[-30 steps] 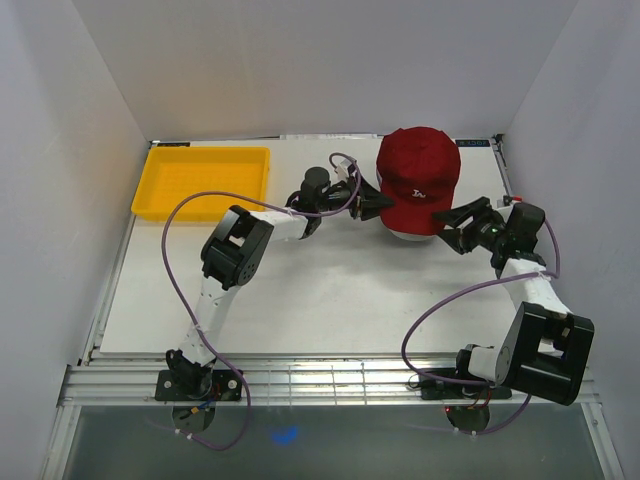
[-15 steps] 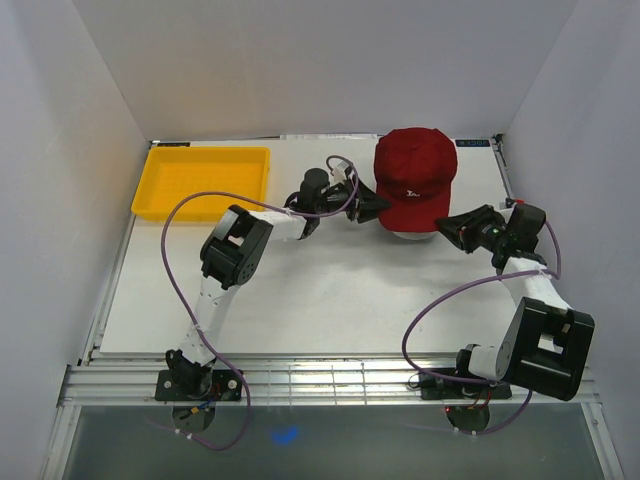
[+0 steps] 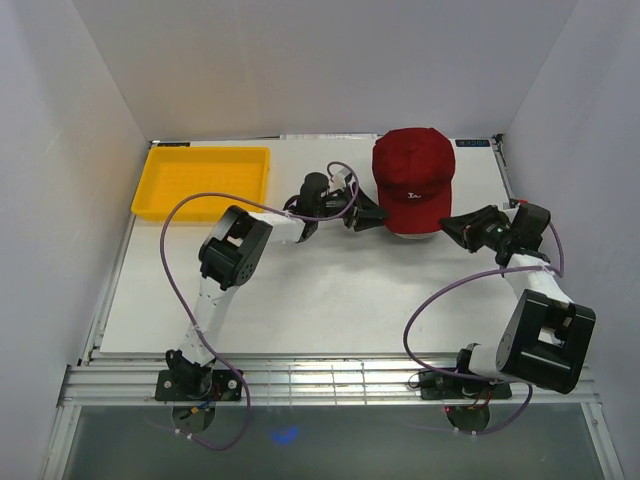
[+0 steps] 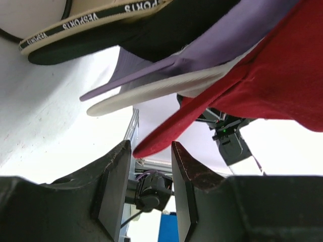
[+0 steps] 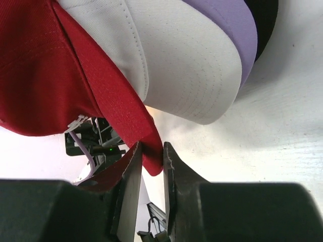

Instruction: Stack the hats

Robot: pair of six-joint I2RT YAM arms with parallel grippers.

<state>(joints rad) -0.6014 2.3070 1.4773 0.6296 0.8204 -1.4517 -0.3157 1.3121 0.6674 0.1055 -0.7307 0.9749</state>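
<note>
The hats sit in one pile at the back right of the table. The dark red cap (image 3: 415,178) is on top, with a white brim (image 3: 411,236) showing under it. The left wrist view shows the tan cap (image 4: 75,20), lavender brim (image 4: 202,50), white brim (image 4: 151,93) and red brim (image 4: 262,85) layered. My left gripper (image 3: 365,213) is open at the pile's left, with the red brim's tip just at its jaw tips (image 4: 151,146). My right gripper (image 3: 455,228) is shut on the red brim's edge (image 5: 150,146). White (image 5: 176,60), lavender (image 5: 227,25) and black (image 5: 265,15) brims lie beside it.
A yellow plastic tray (image 3: 205,180) stands at the back left. White walls close in the table on three sides. The right wall is near my right arm. A purple cable loops over the table from each arm.
The red cap has shifted a little to the left and toward the back. My right gripper closed on its brim. My left gripper drew back slightly to the left.
</note>
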